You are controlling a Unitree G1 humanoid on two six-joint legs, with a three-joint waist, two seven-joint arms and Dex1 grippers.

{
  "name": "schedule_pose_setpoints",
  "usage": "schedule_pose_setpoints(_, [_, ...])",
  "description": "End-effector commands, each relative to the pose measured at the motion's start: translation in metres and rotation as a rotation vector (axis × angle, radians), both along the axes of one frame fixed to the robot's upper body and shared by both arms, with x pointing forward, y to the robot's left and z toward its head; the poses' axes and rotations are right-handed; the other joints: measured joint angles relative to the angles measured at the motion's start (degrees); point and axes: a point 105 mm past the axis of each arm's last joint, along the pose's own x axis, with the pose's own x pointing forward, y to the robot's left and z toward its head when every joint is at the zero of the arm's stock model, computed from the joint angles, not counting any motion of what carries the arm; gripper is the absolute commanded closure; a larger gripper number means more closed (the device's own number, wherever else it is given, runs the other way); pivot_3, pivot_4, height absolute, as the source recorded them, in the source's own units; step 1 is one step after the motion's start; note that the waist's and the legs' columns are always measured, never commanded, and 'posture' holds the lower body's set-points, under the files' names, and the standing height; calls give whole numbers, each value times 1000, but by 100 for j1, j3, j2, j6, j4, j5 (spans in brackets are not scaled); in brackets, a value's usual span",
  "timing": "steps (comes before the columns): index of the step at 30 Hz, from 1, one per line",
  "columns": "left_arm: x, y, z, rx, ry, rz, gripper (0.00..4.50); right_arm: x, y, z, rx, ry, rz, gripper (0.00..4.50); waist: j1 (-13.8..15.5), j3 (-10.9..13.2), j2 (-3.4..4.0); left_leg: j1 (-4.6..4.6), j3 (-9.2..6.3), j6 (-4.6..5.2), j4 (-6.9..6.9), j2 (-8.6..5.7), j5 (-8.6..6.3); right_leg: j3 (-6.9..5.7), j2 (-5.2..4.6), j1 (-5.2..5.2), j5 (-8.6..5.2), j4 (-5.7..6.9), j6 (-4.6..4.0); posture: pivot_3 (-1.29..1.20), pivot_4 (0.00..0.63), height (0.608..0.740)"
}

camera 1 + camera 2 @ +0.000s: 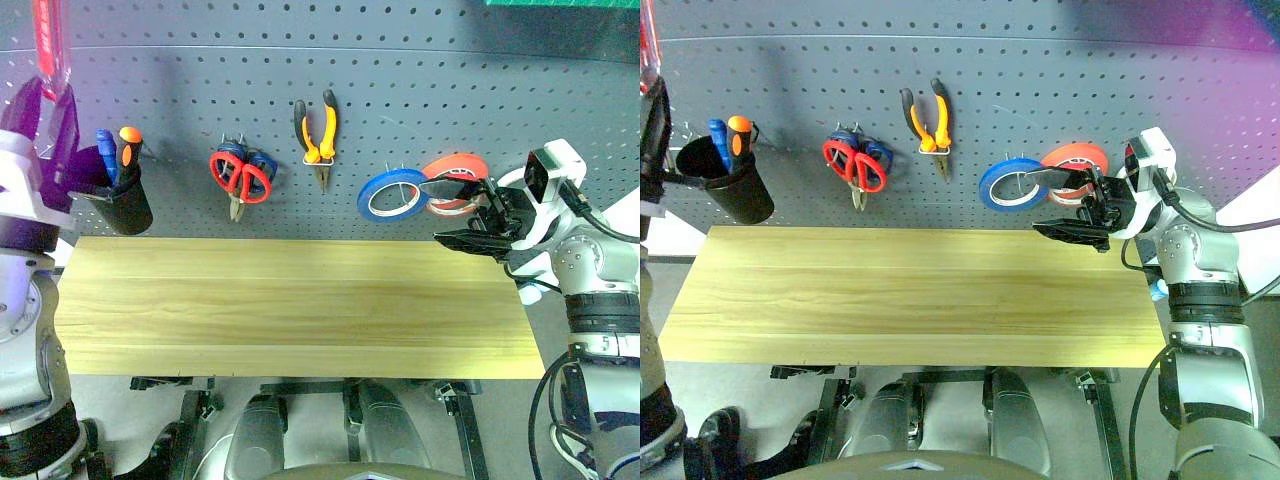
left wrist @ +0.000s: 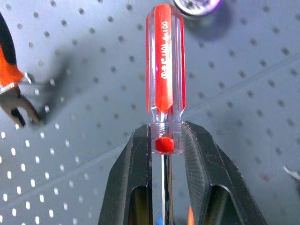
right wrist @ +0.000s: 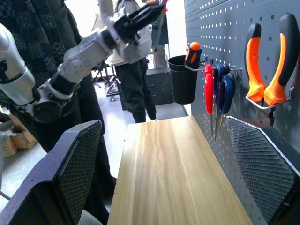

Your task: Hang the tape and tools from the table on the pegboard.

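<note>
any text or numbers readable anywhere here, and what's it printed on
White print runs along the clear red-cored screwdriver handle held in the left gripper: it seems to end in "100", the rest too blurred to read.
Nothing legible on the blue-grey pegboard, hung tools or tape rolls.

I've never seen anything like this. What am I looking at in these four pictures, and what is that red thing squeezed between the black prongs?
This is a two-armed robot facing a pegboard behind a wooden table. Two pictures come from cameras in its head, looking down; the other two sit on its wrists, looking along the fingers. The left gripper is shut on a red-handled screwdriver, raised high near the board. The right gripper stands open beside the blue roll and red roll. Already hanging: red-handled scissors, pliers and a black cup of tools. People stand behind, in the right wrist view.
</note>
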Motion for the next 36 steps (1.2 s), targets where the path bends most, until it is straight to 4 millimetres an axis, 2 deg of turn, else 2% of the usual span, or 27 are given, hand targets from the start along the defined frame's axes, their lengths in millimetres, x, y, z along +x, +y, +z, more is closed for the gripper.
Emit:
schedule_pose_setpoints(1, [7,6,14,35,-43,2,3934,0,-5,4,1,-30,-16,0,-1,-2,0,1,0,0,0,0,0,0,1,0,0,0,0,56,143,733])
schedule_pose_setpoints(6, [20,12,14,35,-44,6,3934,0,-5,5,-4,-33,-20,0,1,-4,2,2,1,-3,0,0,2,0,0,0,2,1,-2,40,151,733])
schedule_pose_setpoints(11, [38,15,-2,4,-12,-2,3934,-2,-7,6,-20,-32,-32,0,2,-4,2,1,1,-4,1,0,2,-1,-1,0,2,0,-1,17,168,733])
schedule_pose_setpoints(20, [48,23,-21,-13,16,-11,3934,-7,-10,13,-43,-26,-62,0,-10,-3,2,2,1,-3,0,0,2,0,-2,-1,2,1,-1,-7,203,733])
schedule_pose_setpoints(26, [45,25,-31,-31,23,10,3934,-8,-11,16,-51,-20,-72,0,-11,-3,2,4,1,-3,0,0,2,0,-2,0,2,4,-1,-8,217,733])
schedule_pose_setpoints(31, [36,33,-54,-68,69,46,3934,-7,-10,17,-56,-17,-77,0,-19,-2,3,7,3,-2,0,0,1,3,-4,0,2,4,-1,6,224,733])
schedule_pose_setpoints(36, [27,42,-67,-66,99,90,3934,-6,-10,16,-67,-14,-78,0,-7,-1,2,9,1,-2,-1,1,1,3,-2,0,1,9,-3,14,232,733])
